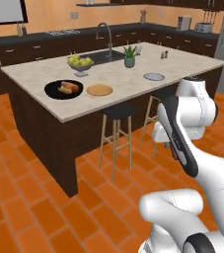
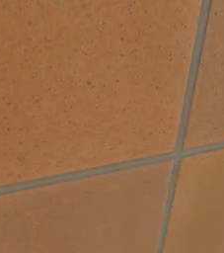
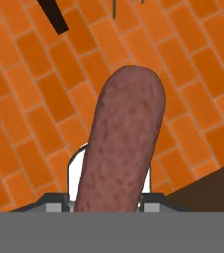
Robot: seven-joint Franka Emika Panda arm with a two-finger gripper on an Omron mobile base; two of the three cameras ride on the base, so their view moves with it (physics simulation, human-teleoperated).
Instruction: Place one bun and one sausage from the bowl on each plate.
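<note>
Sausage [image 3: 121, 148] mottled reddish-brown; bowl [image 1: 52, 92] glossy black; floor [image 3: 24, 108] orange brick.

Sausage [image 3: 121, 148] matt, mottled skin – bowl [image 1: 52, 92] glossy blk, countertop [image 1: 118, 74] polished marble-look.

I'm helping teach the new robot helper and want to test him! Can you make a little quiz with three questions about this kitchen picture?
1. True or false: the gripper is closed on a sausage.
2. What lies under the held sausage in the hand view? A) the countertop B) the orange brick floor C) the sink
3. Fill in: the tan plate and the grey plate on the island have ______ on them.

Key:
1. True. The sausage sticks up from between the jaws.
2. B.
3. Nothing. Some food is in the black bowl, next to the tan plate.
</note>
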